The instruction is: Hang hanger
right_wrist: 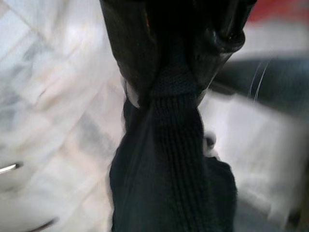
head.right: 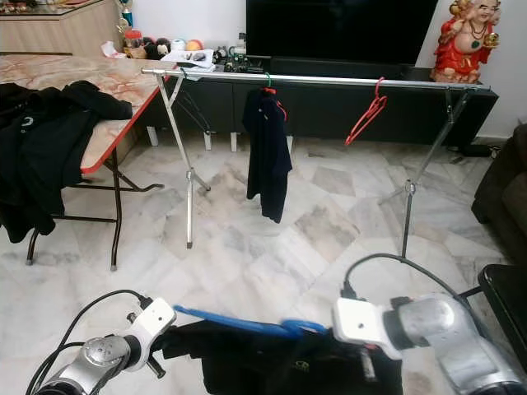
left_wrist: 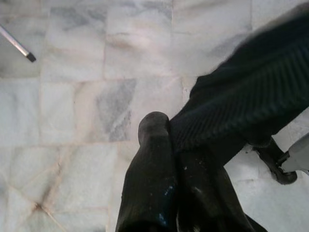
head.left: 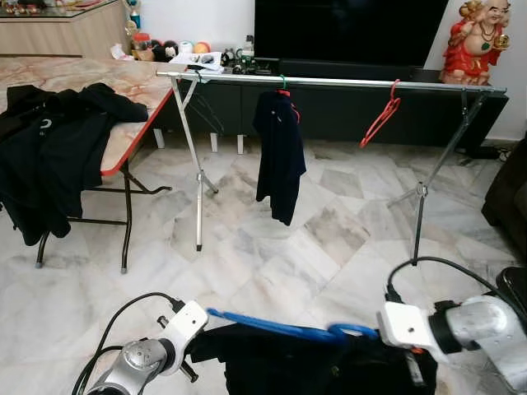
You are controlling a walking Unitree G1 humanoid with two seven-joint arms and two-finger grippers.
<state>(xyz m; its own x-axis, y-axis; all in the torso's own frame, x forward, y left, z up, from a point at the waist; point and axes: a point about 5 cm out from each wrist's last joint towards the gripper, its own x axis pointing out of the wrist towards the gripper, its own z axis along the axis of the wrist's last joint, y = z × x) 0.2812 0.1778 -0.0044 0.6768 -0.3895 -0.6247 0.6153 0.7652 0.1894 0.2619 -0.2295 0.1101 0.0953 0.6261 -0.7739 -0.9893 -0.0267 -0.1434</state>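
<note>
A blue hanger (head.left: 272, 327) lies along the top edge of a black garment (head.left: 296, 366) low in front of me, held between both arms. My left gripper (left_wrist: 170, 137) is shut on a ribbed edge of the black garment (left_wrist: 241, 96) at its left end. At the right end, my right gripper (right_wrist: 171, 72) is shut on a bunched ribbed part of the same garment (right_wrist: 176, 159), close to the hanger's hook (head.left: 354, 332). Across the room stands a silver clothes rail (head.left: 346, 82). A dark shirt (head.left: 278, 156) hangs on it, and an empty red hanger (head.left: 380, 117) hangs further right.
A folding table (head.left: 132, 82) with black clothes (head.left: 49, 148) piled on it stands at the left. Behind the rail are a dark TV cabinet (head.left: 346, 115) and a red statue (head.left: 476, 41). A dark sofa (head.left: 506, 197) edges the right. Marble floor (head.left: 272, 255) lies between me and the rail.
</note>
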